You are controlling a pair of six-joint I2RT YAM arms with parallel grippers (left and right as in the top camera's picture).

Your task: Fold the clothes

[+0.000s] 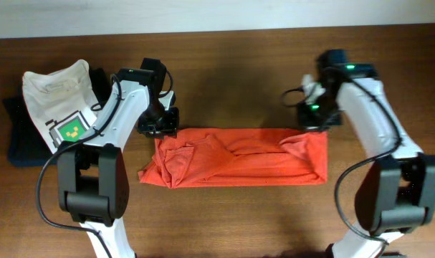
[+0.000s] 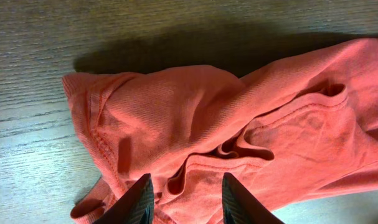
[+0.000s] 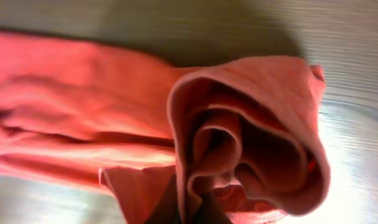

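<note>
The red-orange T-shirt lies as a long, rumpled strip across the middle of the table. My left gripper is at its far left corner. In the left wrist view the gripper stands open, its two dark fingers apart over wrinkled cloth with a fold running between them. My right gripper is at the strip's far right corner. In the right wrist view the gripper is shut on a bunched loop of the shirt, which rises toward the camera and hides most of the fingers.
A white T-shirt with a green pixel graphic lies at the far left, over a dark navy folded garment. Brown wood table surrounds the strip. A pale wall edge runs along the back.
</note>
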